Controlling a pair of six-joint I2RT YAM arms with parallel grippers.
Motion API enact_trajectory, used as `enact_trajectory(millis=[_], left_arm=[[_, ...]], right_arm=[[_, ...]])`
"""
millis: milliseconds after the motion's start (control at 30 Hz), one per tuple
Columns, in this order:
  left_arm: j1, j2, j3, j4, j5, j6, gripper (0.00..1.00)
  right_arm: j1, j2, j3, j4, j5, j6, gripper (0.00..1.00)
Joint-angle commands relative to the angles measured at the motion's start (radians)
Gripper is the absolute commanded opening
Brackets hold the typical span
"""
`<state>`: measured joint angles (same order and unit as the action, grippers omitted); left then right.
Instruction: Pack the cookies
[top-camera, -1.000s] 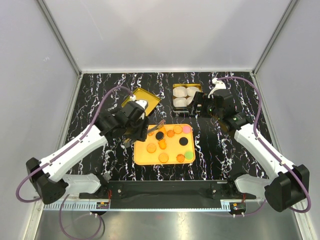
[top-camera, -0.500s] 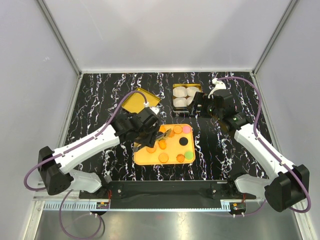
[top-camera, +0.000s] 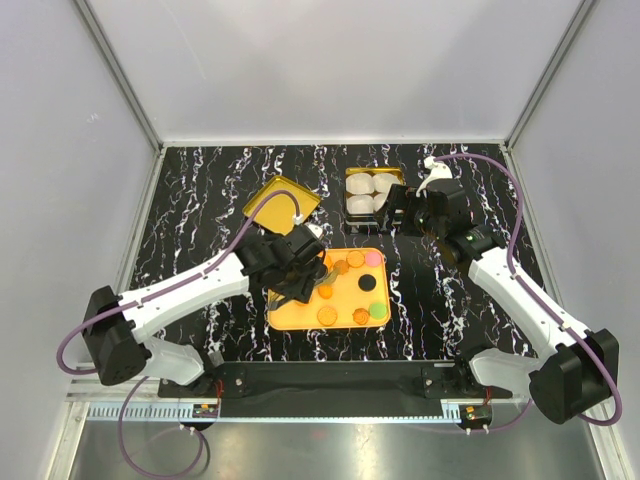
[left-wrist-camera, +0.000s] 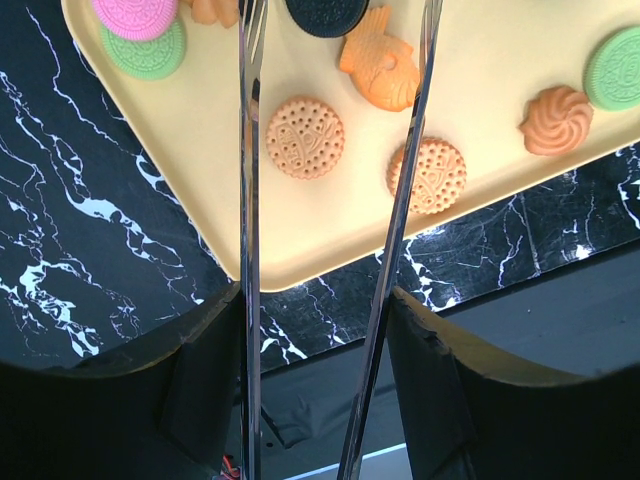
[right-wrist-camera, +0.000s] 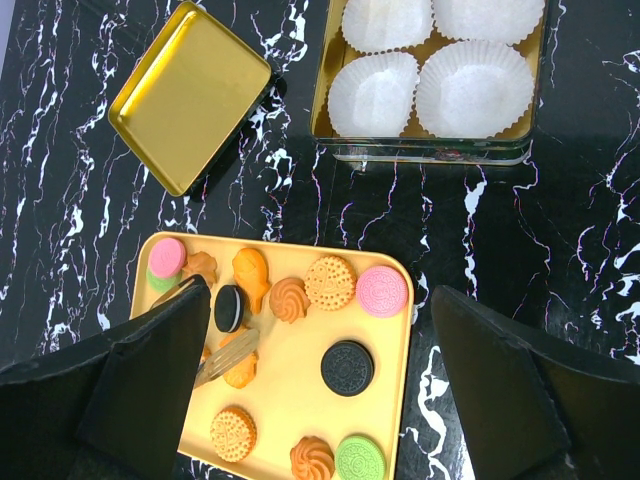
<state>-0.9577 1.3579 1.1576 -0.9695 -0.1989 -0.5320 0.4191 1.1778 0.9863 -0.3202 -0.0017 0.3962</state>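
Note:
Cookies lie on a yellow tray: two black, two pink, two green and several orange ones. My left gripper hangs over the tray's left side, shut on metal tongs. The tongs' two arms are spread, with a dotted orange cookie between them and a second dotted one under the right arm. The tong tip rests by an orange cookie, next to a black cookie on edge. My right gripper is open and empty beside the tin.
A gold tin holding white paper cups stands behind the tray. Its gold lid lies to the left on the black marble table. Grey walls enclose the table.
My left arm has swung right and forward from near the gold lid, bringing the tongs over the tray's left part. The right arm has not moved.

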Motion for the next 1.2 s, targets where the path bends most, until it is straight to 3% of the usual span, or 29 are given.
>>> enact_trajectory(millis=[0, 1167], left_arm=[[-0.009, -0.003, -0.01, 0.054, -0.034, -0.013, 0.59], [-0.015, -0.009, 0.005, 0.034, -0.063, -0.01, 0.45]], right_arm=[[0.003, -0.003, 0.014, 0.012, 0.005, -0.017, 1.0], [0.001, 0.005, 0.011, 0.015, 0.005, -0.019, 1.0]])
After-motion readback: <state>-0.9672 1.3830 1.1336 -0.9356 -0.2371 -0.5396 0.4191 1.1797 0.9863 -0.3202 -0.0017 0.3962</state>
